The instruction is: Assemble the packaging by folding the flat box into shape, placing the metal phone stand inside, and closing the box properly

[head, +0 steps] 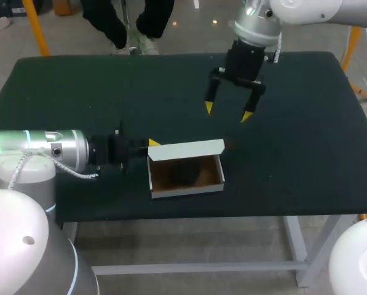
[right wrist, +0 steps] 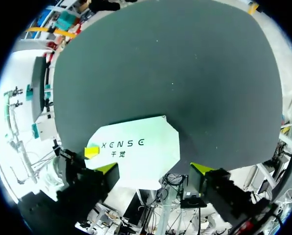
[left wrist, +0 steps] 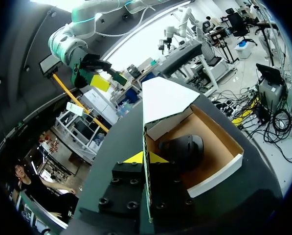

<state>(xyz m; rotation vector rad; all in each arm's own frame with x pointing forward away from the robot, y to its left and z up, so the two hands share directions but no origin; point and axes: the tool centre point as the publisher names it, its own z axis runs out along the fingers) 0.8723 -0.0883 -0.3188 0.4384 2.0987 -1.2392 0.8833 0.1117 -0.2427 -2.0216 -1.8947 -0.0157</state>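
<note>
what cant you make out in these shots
Head view: the phone stand is only a dark smudge in the box, too small for shape.
Right wrist view: the raised lid covers the box's inside.
Head view: one yellow tip of the left gripper shows; the box hides the other.

Dark table [head: 306, 153] dim — white box flap [left wrist: 165, 100] glares brightly.

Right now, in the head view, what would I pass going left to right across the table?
left claw → box, open, with the phone stand inside → right claw
</note>
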